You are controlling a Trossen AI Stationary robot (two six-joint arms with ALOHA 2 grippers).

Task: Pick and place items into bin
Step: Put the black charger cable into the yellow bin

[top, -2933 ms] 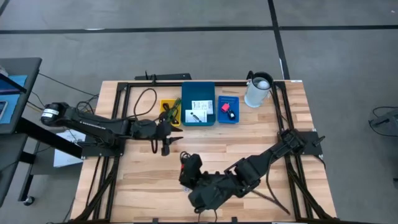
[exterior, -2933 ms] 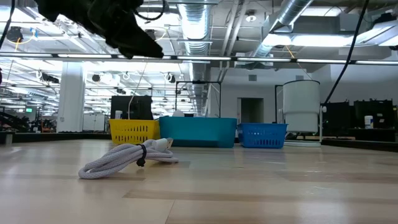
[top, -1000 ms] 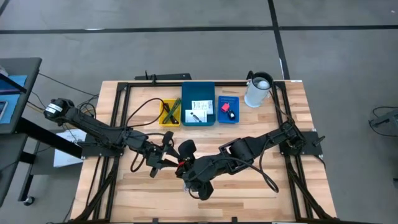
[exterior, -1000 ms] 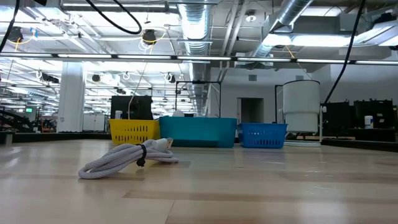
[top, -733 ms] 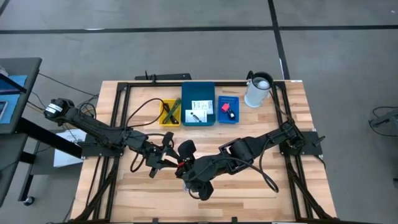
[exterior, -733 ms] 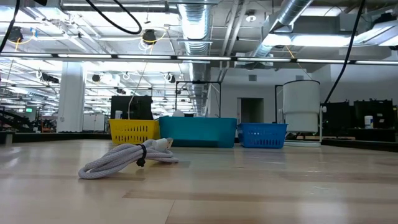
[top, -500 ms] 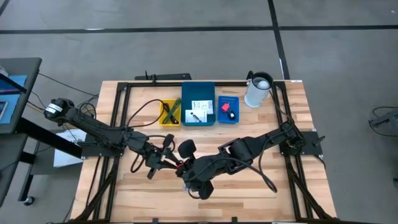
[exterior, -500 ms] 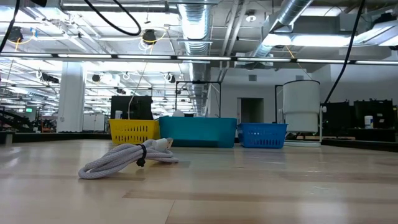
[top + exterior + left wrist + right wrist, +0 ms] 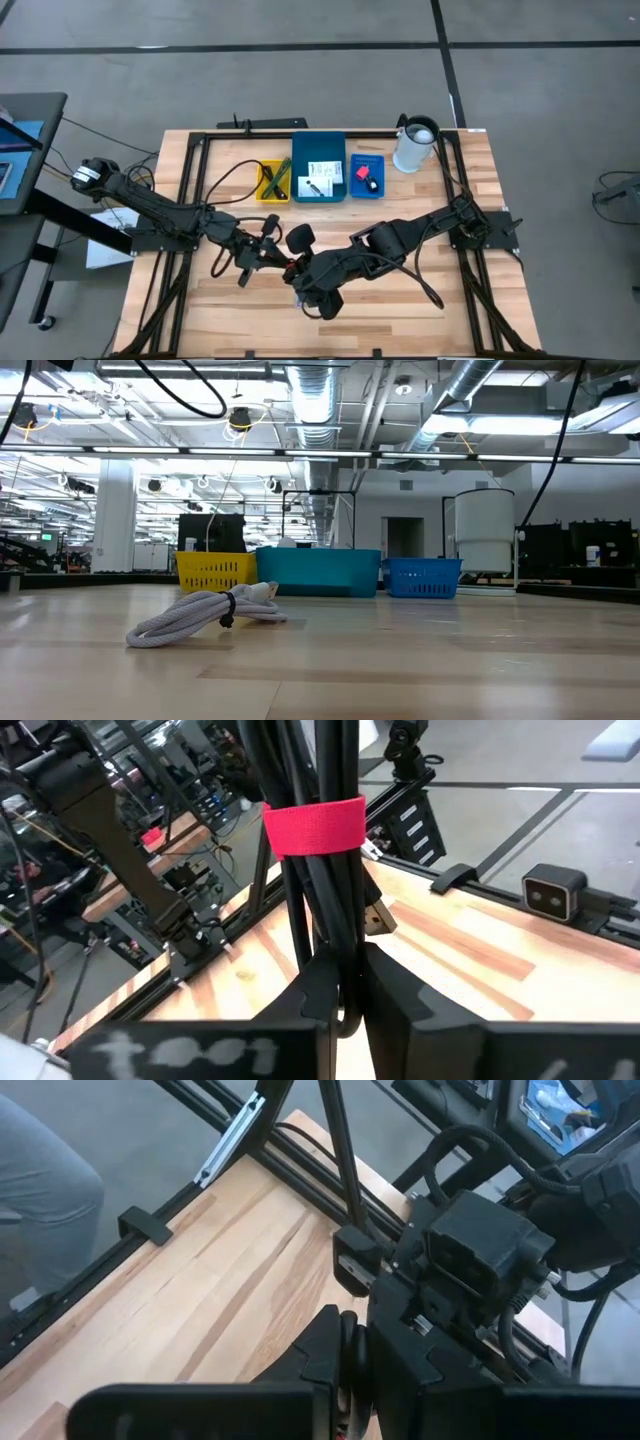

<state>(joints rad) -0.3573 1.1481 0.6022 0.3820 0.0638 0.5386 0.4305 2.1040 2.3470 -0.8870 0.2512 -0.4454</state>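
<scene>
Seen from above, both dark arms reach high over the middle of the wooden counter (image 9: pixel 420 310) and meet there, well in front of the teal bin (image 9: pixel 319 181). The left pincer (image 9: pixel 272 256) comes in from the left side, its fingers pressed together on a bundle of black cable (image 9: pixel 315 870) bound by a red strap (image 9: pixel 314 824); the bundle stands upright between its fingers in the left wrist view. The right pincer (image 9: pixel 297 268) lies just beside it, fingers nearly closed on the same bundle (only a sliver of red shows between them in the right wrist view). The counter is pale planked wood with a black metal frame, standing on a grey floor. The teal bin sits at the back of the counter and holds two white cards (image 9: pixel 318 178) with black print. A yellow basket (image 9: pixel 271 181) with green and black pens (image 9: pixel 275 179) stands just left of the bin; a blue basket (image 9: pixel 367 176) with a pink-red piece (image 9: pixel 362 172) and a small black object (image 9: pixel 371 184) stands just right of it. A white cylindrical container (image 9: pixel 415 146) stands farther right. From counter height, a coiled grey cable (image 9: pixel 205 616) lies in front of the teal bin.
</scene>
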